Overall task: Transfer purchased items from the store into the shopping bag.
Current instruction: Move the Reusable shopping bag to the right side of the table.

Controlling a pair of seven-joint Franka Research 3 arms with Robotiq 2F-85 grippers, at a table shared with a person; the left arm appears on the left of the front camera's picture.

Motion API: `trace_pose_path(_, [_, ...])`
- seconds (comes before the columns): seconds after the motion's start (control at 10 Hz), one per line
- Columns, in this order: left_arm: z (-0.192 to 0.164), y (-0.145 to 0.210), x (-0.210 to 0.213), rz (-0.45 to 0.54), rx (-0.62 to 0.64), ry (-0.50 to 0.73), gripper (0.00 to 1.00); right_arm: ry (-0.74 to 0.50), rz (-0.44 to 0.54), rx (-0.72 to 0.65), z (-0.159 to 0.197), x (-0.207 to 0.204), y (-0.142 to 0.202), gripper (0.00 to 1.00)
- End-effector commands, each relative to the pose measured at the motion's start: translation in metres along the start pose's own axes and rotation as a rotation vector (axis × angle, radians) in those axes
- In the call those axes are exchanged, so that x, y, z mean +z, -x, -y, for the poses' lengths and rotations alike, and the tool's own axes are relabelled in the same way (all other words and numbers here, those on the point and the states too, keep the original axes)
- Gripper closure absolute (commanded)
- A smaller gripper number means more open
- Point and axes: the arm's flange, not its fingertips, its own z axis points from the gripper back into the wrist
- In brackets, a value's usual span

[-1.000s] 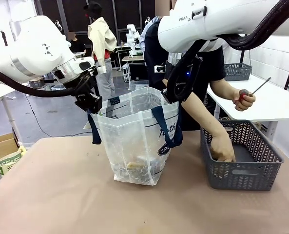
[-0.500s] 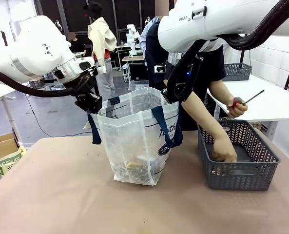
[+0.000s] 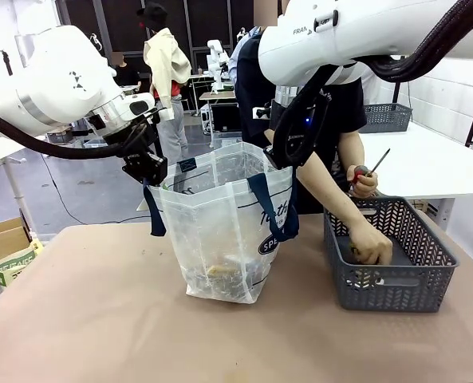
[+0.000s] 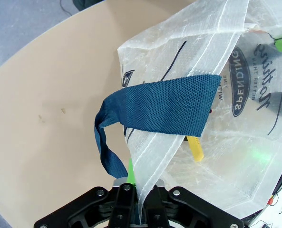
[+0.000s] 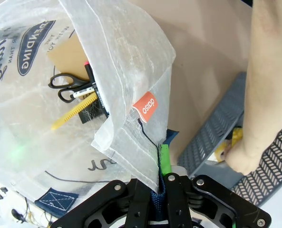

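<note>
the left gripper was clamped tight on the rim of the shopping bag, pinching the clear plastic, with the navy strap just beyond its fingertips. the right gripper was closed the same way on the opposite rim, beside an orange tag. the bag stood open between the two grippers, translucent, with a round navy logo on its wall. down inside it, beyond the right gripper, lay black scissors, a yellow piece and brown cardboard. farther off to that gripper's side stood the grey basket, with a person's hand reaching into it.
</note>
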Motion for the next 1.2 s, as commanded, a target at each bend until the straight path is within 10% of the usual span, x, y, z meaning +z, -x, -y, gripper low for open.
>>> trace_pose_path(0.0, [-0.0005,0.0001,0.0007,0.001,0.000,-0.001,1.00,0.000,0.001,0.000,0.0001,0.0003,0.0000,1.00])
trace_pose_path(1.1, [-0.0005,0.0001,0.0007,0.001,0.000,-0.001,1.00,0.000,0.001,0.000,0.0001,0.0003,0.0000,1.00])
